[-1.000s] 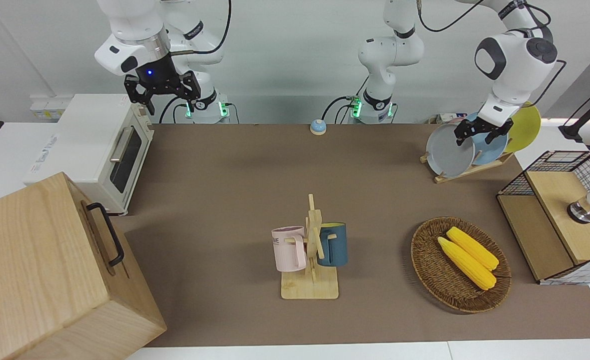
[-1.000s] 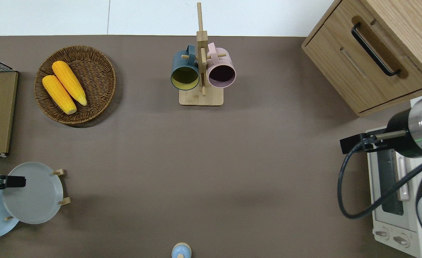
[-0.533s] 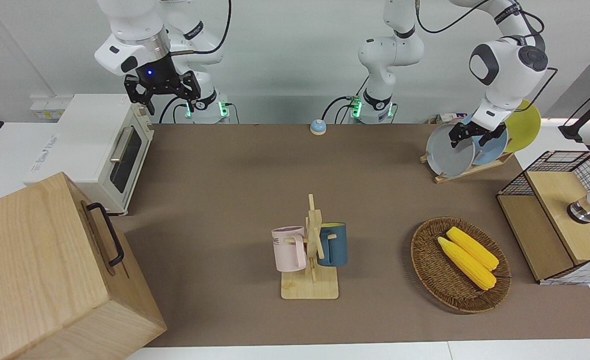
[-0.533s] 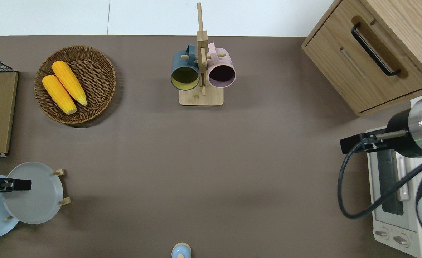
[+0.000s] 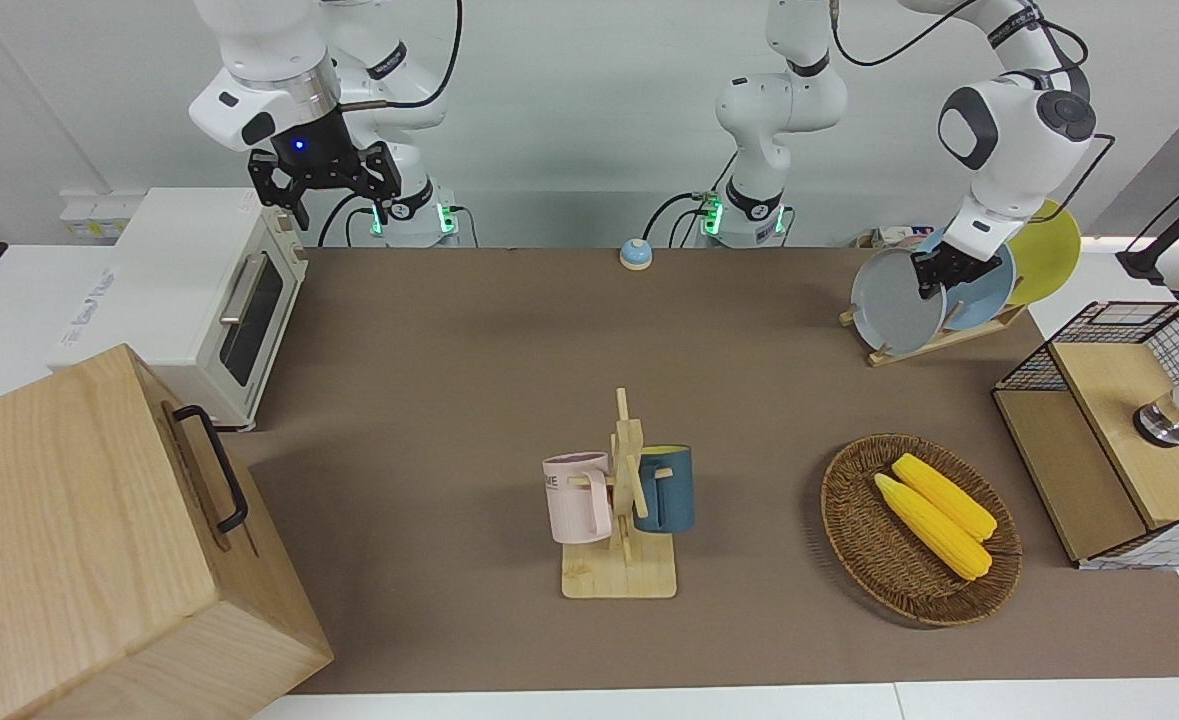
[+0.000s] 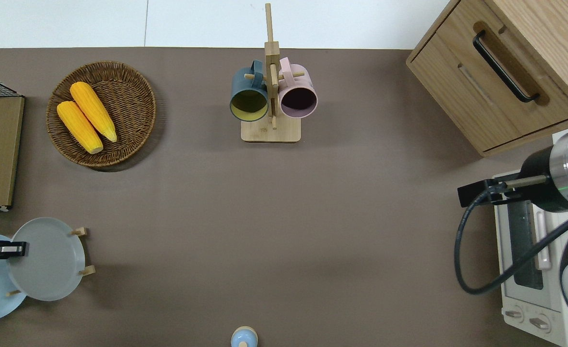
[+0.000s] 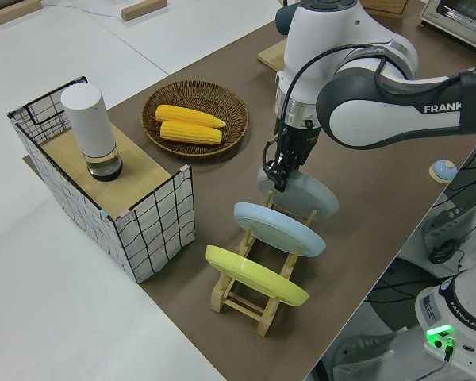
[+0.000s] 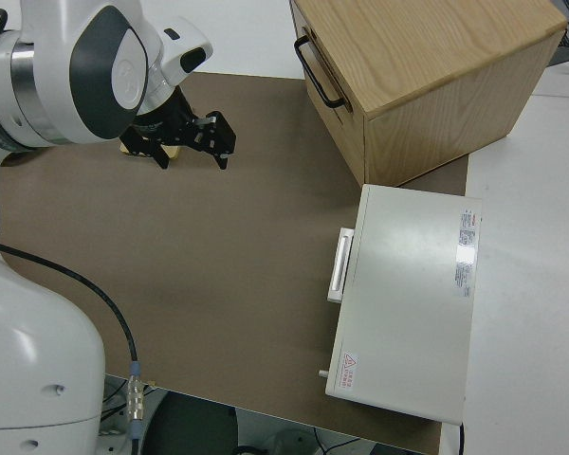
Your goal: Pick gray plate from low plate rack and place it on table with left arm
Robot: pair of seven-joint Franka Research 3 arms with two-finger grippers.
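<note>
The gray plate (image 5: 895, 301) is still parked upright in the low plate rack (image 5: 934, 343), in the slot farthest from the yellow plate (image 7: 256, 275). Its top rim is between the fingers of the left gripper (image 5: 939, 275), still closing around it as far as can be made out. The right arm is parked with its jaws spread.

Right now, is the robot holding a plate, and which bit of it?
Not quite yet. The left gripper is still closing its jaws on the top rim of the gray plate, which still sits in the low plate rack. The right arm is parked.
</note>
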